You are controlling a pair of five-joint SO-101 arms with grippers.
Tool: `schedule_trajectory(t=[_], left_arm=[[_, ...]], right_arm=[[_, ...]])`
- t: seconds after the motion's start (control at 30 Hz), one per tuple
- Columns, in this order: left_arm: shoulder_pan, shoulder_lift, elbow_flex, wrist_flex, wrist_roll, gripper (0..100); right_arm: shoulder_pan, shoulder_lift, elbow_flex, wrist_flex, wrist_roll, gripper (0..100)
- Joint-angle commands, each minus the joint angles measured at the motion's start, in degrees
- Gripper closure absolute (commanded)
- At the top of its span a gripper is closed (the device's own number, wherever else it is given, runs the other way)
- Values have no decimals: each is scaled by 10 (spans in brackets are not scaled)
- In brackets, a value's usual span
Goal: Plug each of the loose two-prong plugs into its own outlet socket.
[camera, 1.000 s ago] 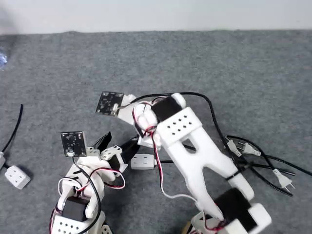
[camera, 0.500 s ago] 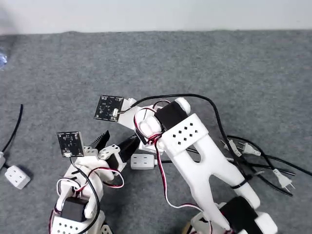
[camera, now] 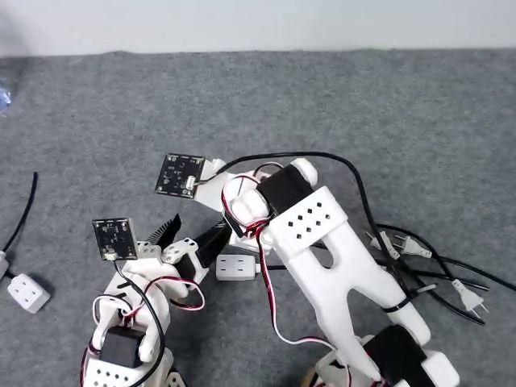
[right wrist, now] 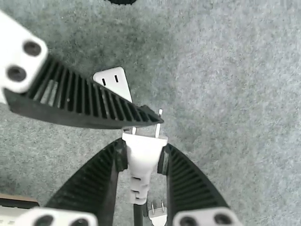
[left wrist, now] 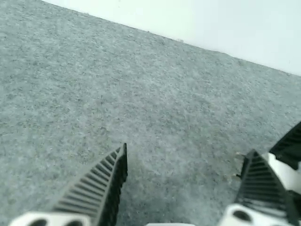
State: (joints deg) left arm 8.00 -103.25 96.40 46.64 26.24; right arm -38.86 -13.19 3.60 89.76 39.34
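Your right pincer (right wrist: 142, 149) is pinching a white two-prong plug (right wrist: 141, 165) by the sides of its body, with a ribbed black finger pressed against each side. The plug is a small white block with a stepped neck that runs into a dark cord (right wrist: 137, 211). One bright metal prong shows clearly at its front. The other prong is partly hidden behind a finger (right wrist: 84, 106) of your left pincer (left wrist: 187, 151), which crosses in front of it. Just beyond that finger the white outlet socket (right wrist: 112, 81) lies flat on the grey bench (camera: 363, 121), two dark slots showing in its face. Your left pincer is spread wide, nothing between its fingers, above the bench. Seen from above, the outlet socket sits between the two arms, and three more loose plugs (camera: 393, 242) lie among black cords well off to the right.
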Motion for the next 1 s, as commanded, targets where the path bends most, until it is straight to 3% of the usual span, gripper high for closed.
schedule_trajectory(t=[0.0,0.83,0.97], left_arm=[[-5,-1,0,-8,3,641],[-8,-1,0,-8,3,641],[-100,-2,-8,-7,4,641]], right_arm=[[-25,-33,-47,10,-5,991],[-22,-71,-40,3,0,991],[-21,-71,-8,-2,14,991]])
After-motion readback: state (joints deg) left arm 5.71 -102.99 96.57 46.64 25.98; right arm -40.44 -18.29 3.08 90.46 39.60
